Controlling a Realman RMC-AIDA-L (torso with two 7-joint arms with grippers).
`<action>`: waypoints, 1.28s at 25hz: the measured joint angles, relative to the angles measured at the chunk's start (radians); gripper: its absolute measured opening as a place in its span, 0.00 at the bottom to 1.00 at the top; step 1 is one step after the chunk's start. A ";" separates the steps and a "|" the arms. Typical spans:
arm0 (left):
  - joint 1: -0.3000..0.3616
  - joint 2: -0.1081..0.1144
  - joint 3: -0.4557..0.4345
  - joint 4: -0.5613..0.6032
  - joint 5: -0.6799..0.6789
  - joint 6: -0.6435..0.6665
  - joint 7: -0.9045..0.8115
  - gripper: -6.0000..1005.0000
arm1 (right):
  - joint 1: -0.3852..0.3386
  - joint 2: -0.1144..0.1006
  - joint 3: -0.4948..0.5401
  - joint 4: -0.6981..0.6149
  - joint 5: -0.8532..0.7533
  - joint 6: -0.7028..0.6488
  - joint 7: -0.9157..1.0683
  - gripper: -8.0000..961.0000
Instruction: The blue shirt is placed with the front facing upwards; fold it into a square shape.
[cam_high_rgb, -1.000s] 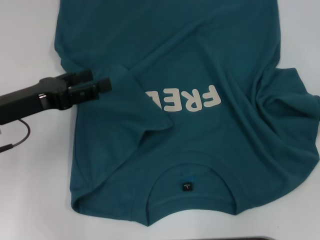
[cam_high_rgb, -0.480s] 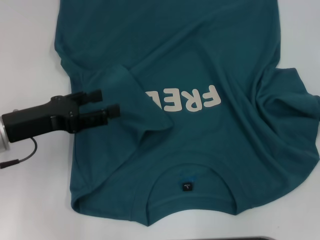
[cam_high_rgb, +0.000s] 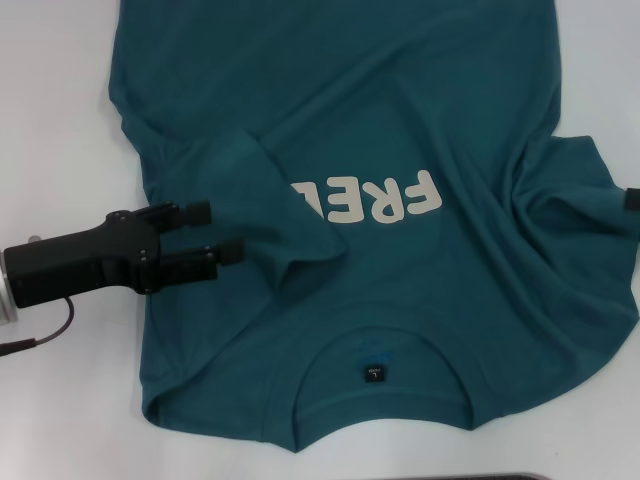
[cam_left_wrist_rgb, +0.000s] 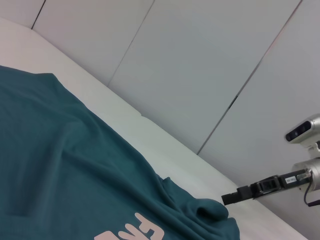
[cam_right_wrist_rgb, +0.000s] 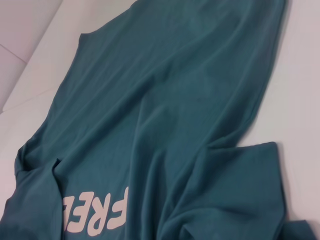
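Observation:
The blue shirt (cam_high_rgb: 400, 100) lies spread on the white table (cam_high_rgb: 60, 100), front up. Its ribbed collar (cam_high_rgb: 375, 350) and black neck label (cam_high_rgb: 373, 374) are nearest me. The left sleeve (cam_high_rgb: 270, 210) is folded in over the chest and covers the end of the cream lettering (cam_high_rgb: 380, 200). My left gripper (cam_high_rgb: 218, 230) hovers open beside that folded sleeve, with nothing between its fingers. The right sleeve (cam_high_rgb: 570, 200) lies bunched and wrinkled. Only a black tip of my right gripper (cam_high_rgb: 632, 200) shows at the right edge; the left wrist view shows the right gripper (cam_left_wrist_rgb: 227, 198) farther off, beside the shirt (cam_left_wrist_rgb: 50, 150).
Bare white table surrounds the shirt on both sides. A thin cable (cam_high_rgb: 40, 335) hangs from the left arm over the table. Grey wall panels (cam_left_wrist_rgb: 200, 75) rise behind the table's far edge.
The left gripper has moved toward me along the shirt's left side and its fingers have stayed open. A tip of the right gripper has come into view at the right edge.

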 joint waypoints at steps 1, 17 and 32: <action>0.000 0.000 -0.001 0.000 0.000 0.000 0.000 0.91 | 0.003 0.001 -0.003 0.008 0.000 0.006 0.000 0.93; -0.003 0.002 -0.007 0.001 0.000 -0.001 0.001 0.91 | 0.036 0.020 -0.037 0.050 0.003 0.070 -0.002 0.91; -0.005 0.002 -0.008 0.001 0.000 -0.006 0.002 0.91 | 0.050 0.033 -0.036 0.052 0.008 0.119 -0.007 0.51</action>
